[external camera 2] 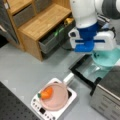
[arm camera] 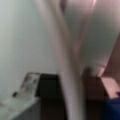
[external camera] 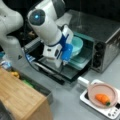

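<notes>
Grey bench [external camera: 75, 100], centre frame: claw [external camera: 65, 59] grasping pale teal glass bowl [external camera: 76, 46] at silver toaster oven [external camera: 105, 45], over its open door.

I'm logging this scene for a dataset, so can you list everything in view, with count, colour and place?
Bowl: one, pale teal, at the mouth of the oven, right against the gripper.
Toaster oven: one, silver, door open, at a front view's top right.
Oven tray: one, teal, under the bowl.
Pan: one, pink, on the cooker.
Toy carrot: one, orange with green top, in the pan.
Cooker: one, white, on the grey table.
Wooden shelf unit: one, light brown, with grey drawers.
Robot arm: one, white with blue parts.
Gripper: one, at the bowl's rim by the open oven door.
</notes>
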